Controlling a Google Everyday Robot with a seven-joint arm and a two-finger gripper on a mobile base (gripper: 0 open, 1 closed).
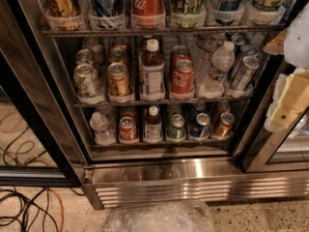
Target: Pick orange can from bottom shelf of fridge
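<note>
The orange can (223, 124) stands upright at the right end of the bottom shelf (159, 142) of the fridge (193, 178), just right of a blue can (200, 125). Its coppery body and silver top face the front edge. My gripper (287, 105), white and pale yellow, hangs at the right edge of the view, outside the fridge beside the right door frame. It is to the right of the orange can, slightly higher, and apart from it. It holds nothing that I can see.
The bottom shelf also holds a water bottle (101, 127), a red can (128, 129), a brown bottle (153, 124) and a green can (176, 127). Racks above carry more cans and bottles. The open door (34, 105) stands left. A plastic bag (159, 219) and cables (24, 207) lie on the floor.
</note>
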